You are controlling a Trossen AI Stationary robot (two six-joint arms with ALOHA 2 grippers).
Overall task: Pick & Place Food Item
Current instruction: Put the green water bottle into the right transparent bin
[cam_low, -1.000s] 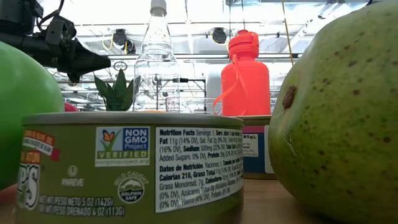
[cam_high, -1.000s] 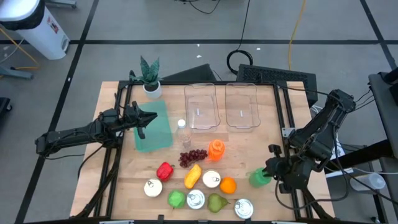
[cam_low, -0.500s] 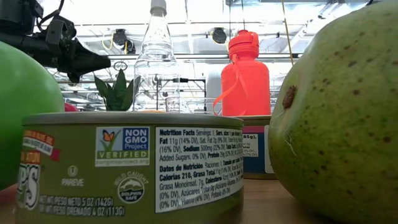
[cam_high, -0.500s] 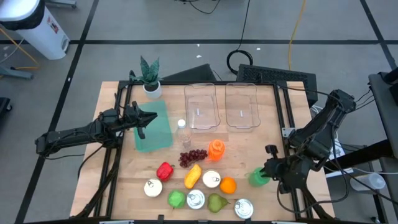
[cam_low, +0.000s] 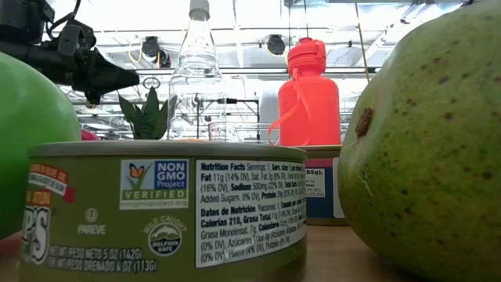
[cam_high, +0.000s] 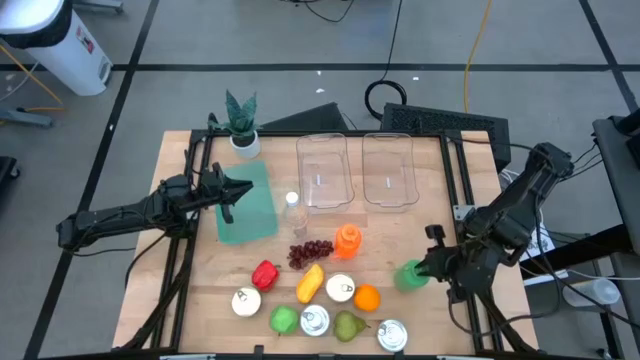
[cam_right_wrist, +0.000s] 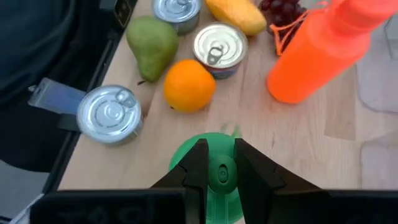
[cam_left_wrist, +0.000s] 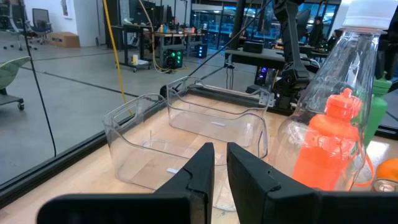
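My right gripper (cam_high: 428, 272) hovers near the table's right edge, shut on a green bottle-like thing (cam_high: 407, 277), whose round green top (cam_right_wrist: 208, 144) shows at the lower middle of the right wrist view. The food lies toward the near edge: grapes (cam_high: 311, 251), a red pepper (cam_high: 264, 273), a yellow fruit (cam_high: 311, 282), an orange (cam_high: 367, 297), a green apple (cam_high: 285, 320) and a pear (cam_high: 349, 325). Two clear bins (cam_high: 322, 170) (cam_high: 388, 168) stand at the far side. My left gripper (cam_high: 240, 189) waits shut above a green board (cam_high: 247, 210). My right gripper pinches the small green knob or cap (cam_right_wrist: 222, 173) at the top middle of the green thing between its two fingers (cam_right_wrist: 193, 163). The fingers come from above, pointing down. The thing stays upright below them; whether its base touches the table I cannot tell.
Several tins (cam_high: 340, 288) (cam_high: 314, 320) (cam_high: 391, 334) (cam_high: 246, 301) sit among the fruit. An orange bottle (cam_high: 347, 240) and a clear bottle (cam_high: 293, 212) stand mid-table, a potted plant (cam_high: 240, 125) at the far left corner. Bare wood (cam_high: 420, 225) lies between the right gripper and the bins.
My right gripper has carried the green thing a short way toward the table's left and slightly toward the far edge, staying shut on it. The left arm has kept still.
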